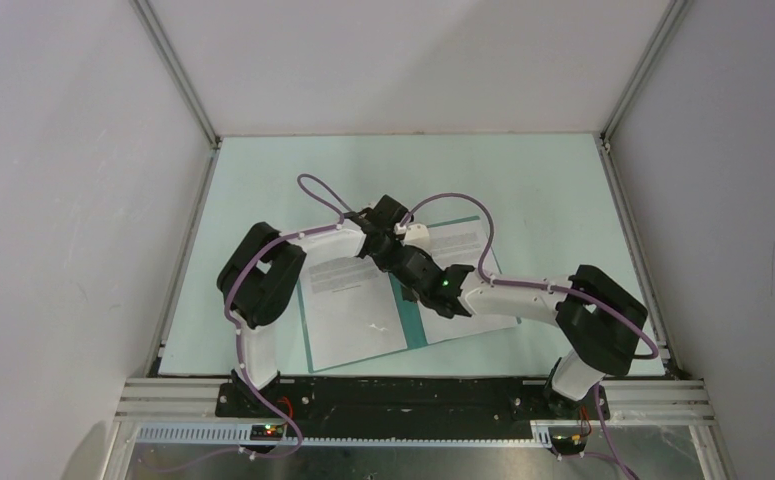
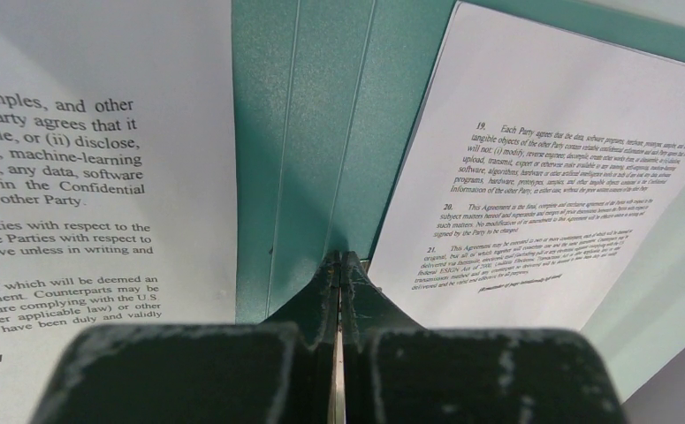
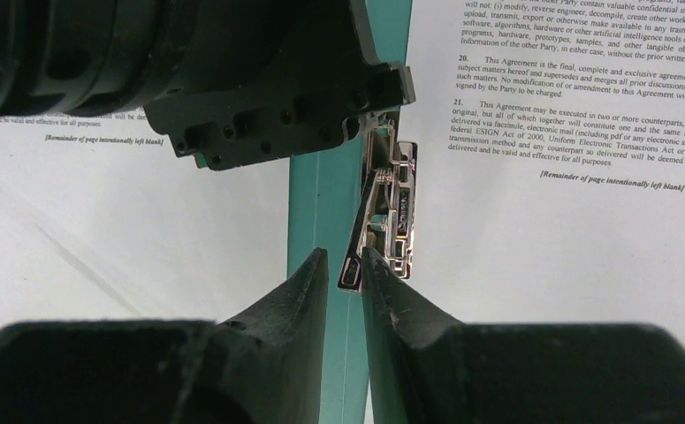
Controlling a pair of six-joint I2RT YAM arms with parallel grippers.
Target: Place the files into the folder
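The teal folder (image 1: 415, 328) lies open on the table with a white printed sheet on its left half (image 1: 353, 310) and one on its right half (image 1: 468, 245). Both grippers meet over the spine. My left gripper (image 2: 340, 256) is shut and empty, its tips down on the teal spine (image 2: 303, 132) between the two sheets (image 2: 73, 159) (image 2: 551, 177). My right gripper (image 3: 346, 258) is narrowly open, and the raised lever of the metal clip (image 3: 396, 203) stands between its tips, against the right finger. The left gripper's black body (image 3: 232, 88) hangs just beyond the clip.
The two arms cross the folder from both sides, the left arm (image 1: 263, 275) and the right arm (image 1: 593, 320), each with a purple cable. White walls with metal rails enclose the pale green table (image 1: 563, 200).
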